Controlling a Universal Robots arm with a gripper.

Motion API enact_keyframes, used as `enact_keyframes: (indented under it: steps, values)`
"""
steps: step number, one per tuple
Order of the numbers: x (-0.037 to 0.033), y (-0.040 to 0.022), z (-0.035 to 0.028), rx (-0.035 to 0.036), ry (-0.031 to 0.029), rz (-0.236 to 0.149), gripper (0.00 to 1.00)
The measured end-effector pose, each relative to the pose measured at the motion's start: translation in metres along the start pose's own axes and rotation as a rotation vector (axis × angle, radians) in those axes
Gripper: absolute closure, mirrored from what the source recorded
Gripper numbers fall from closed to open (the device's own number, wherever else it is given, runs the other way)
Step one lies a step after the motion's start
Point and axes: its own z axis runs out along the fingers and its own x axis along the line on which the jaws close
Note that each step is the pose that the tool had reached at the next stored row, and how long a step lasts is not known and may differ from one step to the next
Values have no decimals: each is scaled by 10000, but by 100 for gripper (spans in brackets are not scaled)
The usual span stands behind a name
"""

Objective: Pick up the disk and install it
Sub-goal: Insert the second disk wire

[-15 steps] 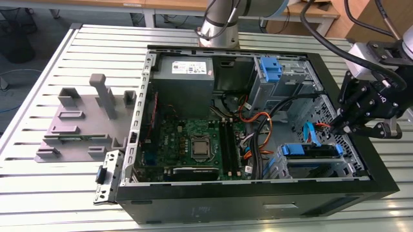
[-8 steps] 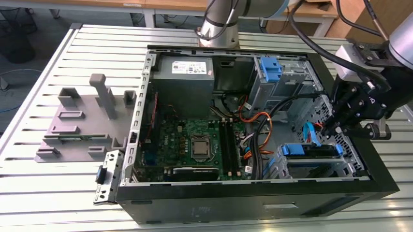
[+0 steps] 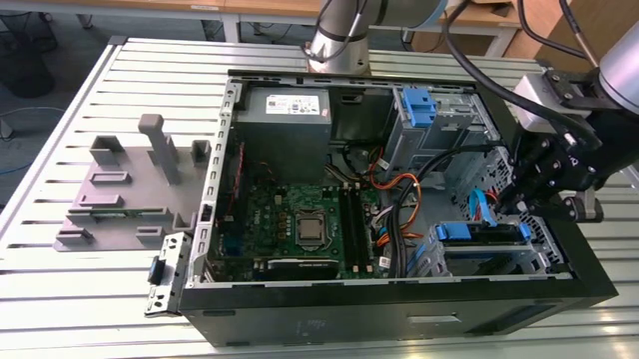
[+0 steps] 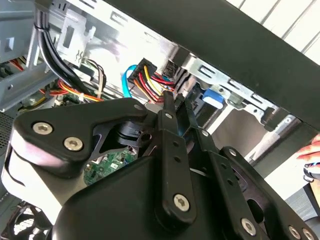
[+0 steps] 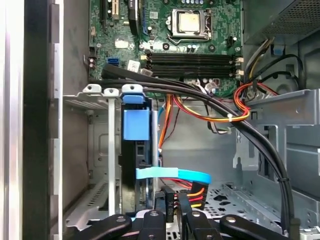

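The disk sits in the drive cage at the case's corner on the exterior view's right, its blue carrier on top. The first wrist view has it standing edge-on in the metal cage, a dark slab under a blue tab. Its blue carrier also peeks out past the fingers in the second wrist view. My gripper hangs just beside that cage, over the case's edge. Its fingers stand close together and appear shut on nothing, next to a black plug with red and yellow wires.
The open computer case lies on a slatted table. Inside are the motherboard, a grey power supply box, a second blue bracket and loose cables. A grey fixture stands on the exterior view's left. A hand is beside the case.
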Motion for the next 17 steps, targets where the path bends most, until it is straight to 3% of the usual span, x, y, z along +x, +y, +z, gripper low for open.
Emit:
enact_keyframes:
  steps: [10,17]
  values:
    - [159,9,-8,12,0,-1,76]
    - [169,9,-9,15,1,-1,76]
